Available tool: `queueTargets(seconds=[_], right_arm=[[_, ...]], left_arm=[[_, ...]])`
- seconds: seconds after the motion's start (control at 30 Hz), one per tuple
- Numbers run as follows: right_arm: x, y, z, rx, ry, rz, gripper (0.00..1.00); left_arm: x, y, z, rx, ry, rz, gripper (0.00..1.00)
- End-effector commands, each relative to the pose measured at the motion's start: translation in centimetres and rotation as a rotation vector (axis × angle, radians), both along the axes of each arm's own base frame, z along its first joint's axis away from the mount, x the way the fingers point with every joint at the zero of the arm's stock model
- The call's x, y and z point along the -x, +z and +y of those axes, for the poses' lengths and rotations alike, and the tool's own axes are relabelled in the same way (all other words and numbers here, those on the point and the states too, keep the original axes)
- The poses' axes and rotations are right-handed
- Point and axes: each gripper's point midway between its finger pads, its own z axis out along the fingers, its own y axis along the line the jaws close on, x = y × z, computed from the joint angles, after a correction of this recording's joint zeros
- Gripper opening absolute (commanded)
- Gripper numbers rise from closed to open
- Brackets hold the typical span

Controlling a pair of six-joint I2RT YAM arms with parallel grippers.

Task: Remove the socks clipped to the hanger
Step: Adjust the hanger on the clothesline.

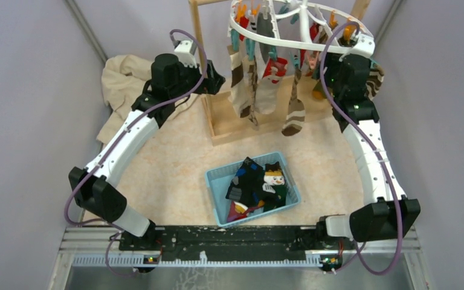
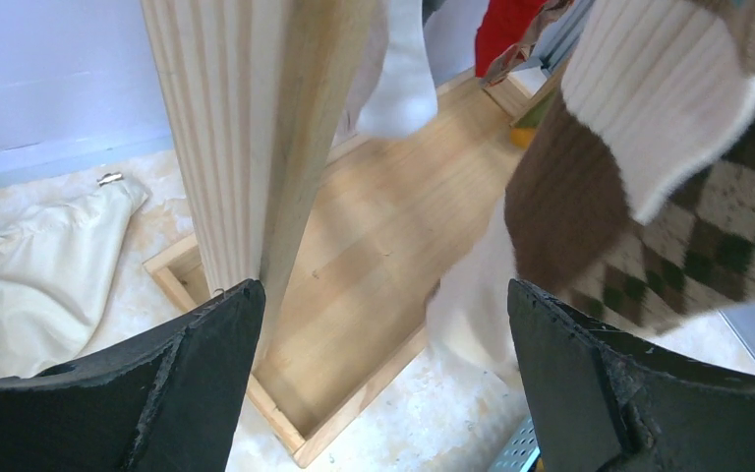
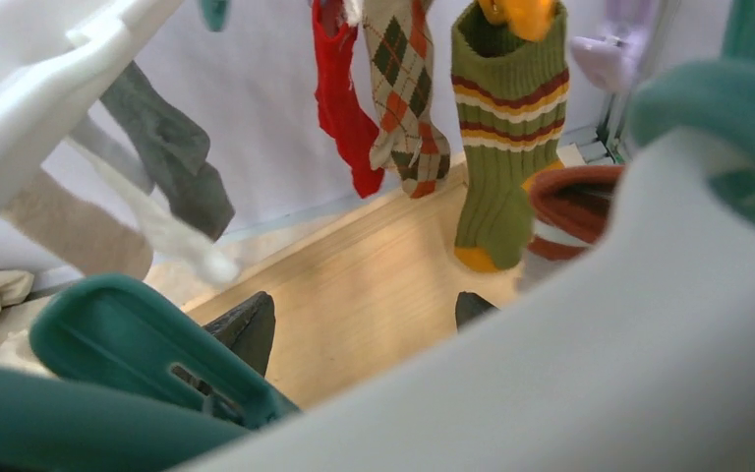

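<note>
The white oval hanger (image 1: pixel 299 27) hangs from the wooden stand at the back, with several socks (image 1: pixel 270 84) clipped under it. My left gripper (image 1: pixel 215 81) is open beside the stand's post. In its wrist view the left gripper (image 2: pixel 383 334) holds nothing, and a brown, white and argyle sock (image 2: pixel 649 187) hangs just to the right. My right arm's wrist (image 1: pixel 350 75) is at the hanger's right rim. The right gripper (image 3: pixel 359 320) is open behind the hanger's frame (image 3: pixel 551 393) and a teal clip (image 3: pixel 138 349). Beyond hang a green striped sock (image 3: pixel 501 128), an argyle sock (image 3: pixel 403 88) and a red sock (image 3: pixel 339 98).
A blue basket (image 1: pixel 216 181) holding several loose socks sits mid-table in front of the stand. A beige cloth (image 1: pixel 124 81) lies bunched at the back left. The wooden stand's post (image 2: pixel 246 138) and base tray (image 2: pixel 383 226) are close to my left fingers. Grey walls enclose both sides.
</note>
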Motion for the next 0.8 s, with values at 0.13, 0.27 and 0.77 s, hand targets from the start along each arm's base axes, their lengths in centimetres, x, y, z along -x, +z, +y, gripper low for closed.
queueTargets(seconds=[0.13, 0.27, 0.77], right_arm=[[-1.4, 2.7, -3.5, -0.062, -0.081, -0.037, 0.70], [0.0, 3.9, -2.3, -0.089, -0.020, -0.080, 0.70], [6.4, 1.3, 3.6, -0.179, 0.223, -0.012, 0.71]], left_arm=[[2.0, 4.5, -1.1, 0.075, -0.121, -0.109, 0.97], [4.3, 7.1, -0.9, 0.121, -0.162, -0.150, 0.97], [9.4, 11.1, -7.2, 0.154, -0.251, -0.188, 0.95]])
